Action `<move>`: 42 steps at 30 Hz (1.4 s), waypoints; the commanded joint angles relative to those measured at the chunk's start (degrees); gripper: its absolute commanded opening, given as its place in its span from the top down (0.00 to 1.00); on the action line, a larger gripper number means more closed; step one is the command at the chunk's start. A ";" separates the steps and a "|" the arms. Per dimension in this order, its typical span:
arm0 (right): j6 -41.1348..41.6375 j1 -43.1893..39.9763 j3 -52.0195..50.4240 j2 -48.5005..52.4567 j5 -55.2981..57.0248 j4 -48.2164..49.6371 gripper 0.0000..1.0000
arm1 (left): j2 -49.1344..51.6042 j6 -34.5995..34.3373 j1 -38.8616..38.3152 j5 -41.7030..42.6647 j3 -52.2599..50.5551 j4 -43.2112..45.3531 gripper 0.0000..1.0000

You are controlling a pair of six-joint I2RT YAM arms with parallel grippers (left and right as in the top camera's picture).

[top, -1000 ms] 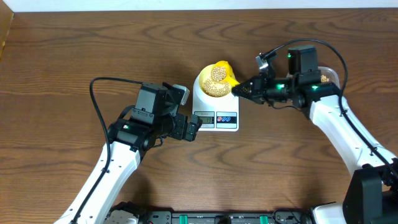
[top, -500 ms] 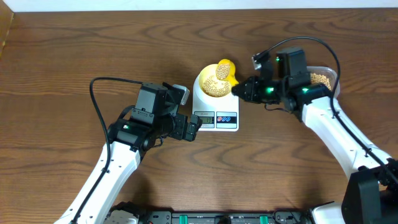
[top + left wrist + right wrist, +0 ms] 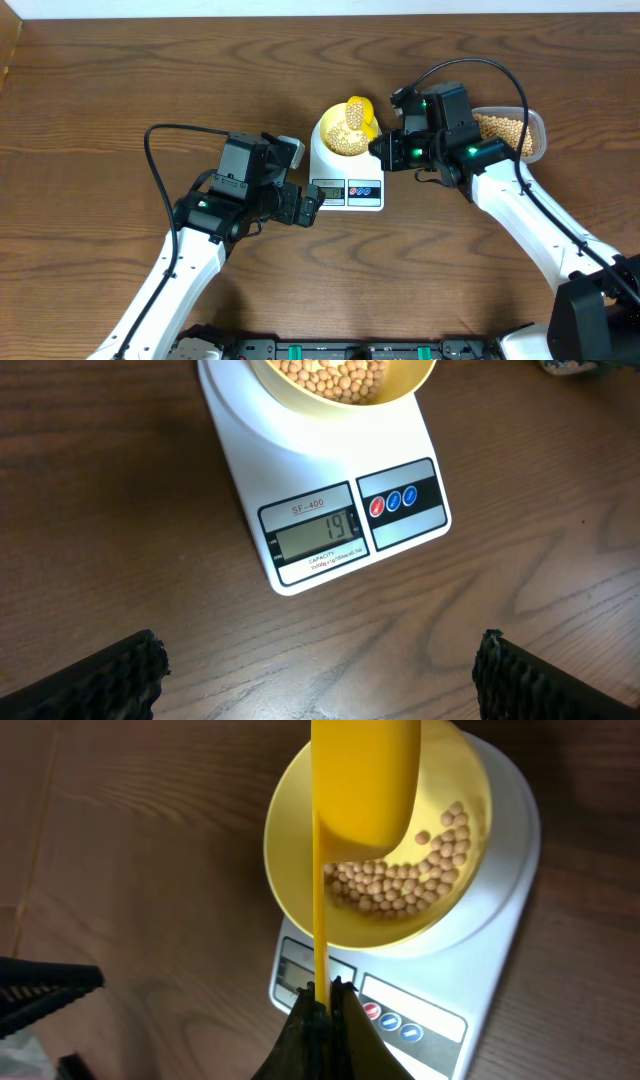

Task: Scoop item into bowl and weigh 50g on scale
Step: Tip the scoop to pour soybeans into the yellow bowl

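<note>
Right claw pinches a yellow plastic long-handled scoop over the small pale-yellow bowl of tan round beans atop the white digital scale, toward the desk's far edge; left claw spread.

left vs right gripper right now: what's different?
Left gripper is open and empty; right gripper is shut on the handle of the yellow scoop. Left gripper hovers off the display end of the scale; right gripper holds the scoop head over the bowl of beans. Both face the scale.
</note>
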 commanded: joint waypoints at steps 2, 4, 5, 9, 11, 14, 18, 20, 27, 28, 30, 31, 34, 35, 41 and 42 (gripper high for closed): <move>-2.69 0.11 0.61 0.50 1.95 -0.04 0.99 | 0.22 0.15 -0.09 -0.57 0.09 0.07 0.00; -2.69 0.11 0.63 0.50 1.97 -0.04 0.99 | 0.22 0.15 -0.09 -0.59 0.09 0.07 0.00; -2.69 0.11 0.63 0.50 1.97 -0.04 0.99 | 0.22 0.15 -0.09 -0.57 0.09 0.07 0.00; -2.67 0.11 0.63 0.50 1.95 -0.02 0.99 | 0.22 0.15 -0.09 -0.57 0.09 0.07 0.00; -2.67 0.11 0.61 0.50 1.95 0.00 0.99 | 0.22 0.15 -0.09 -0.59 0.09 0.07 0.00; -2.67 0.11 0.63 0.50 1.95 -0.04 0.99 | 0.22 0.15 -0.09 -0.57 0.09 0.07 0.00; -2.69 0.11 0.63 0.50 2.80 -0.02 0.99 | 0.22 0.15 -0.09 -0.59 0.09 0.07 0.00; -2.71 0.11 0.61 0.50 4.74 -0.02 0.99 | 0.22 0.15 -0.09 -0.57 0.09 0.07 0.00; -2.67 0.11 0.61 0.50 3.15 -0.87 0.99 | 0.22 0.15 -0.09 -0.57 0.09 0.07 0.00; -2.67 0.11 0.61 0.50 2.69 -0.92 0.99 | 0.22 0.15 -0.09 -0.57 0.09 0.07 0.00; -2.69 0.11 0.61 0.50 2.73 -0.85 0.99 | 0.22 0.15 -0.09 -0.57 0.09 0.07 0.00; -2.91 0.11 0.61 0.50 2.75 -0.76 0.99 | 0.22 0.15 -0.09 -0.59 0.09 0.07 0.00; -7.30 0.11 0.63 0.50 2.78 -0.68 0.99 | 0.22 0.15 -0.09 -0.57 0.09 0.07 0.00; -7.80 0.11 0.61 0.50 2.80 -0.66 0.99 | 0.22 0.15 -0.09 -0.57 0.09 0.07 0.00; -10.69 0.11 0.61 0.50 2.78 0.26 0.99 | 0.22 0.15 -0.09 -0.57 0.09 0.07 0.00; -10.84 0.11 0.61 0.50 2.80 0.24 0.99 | 0.22 0.13 -0.09 -0.57 0.09 0.07 0.00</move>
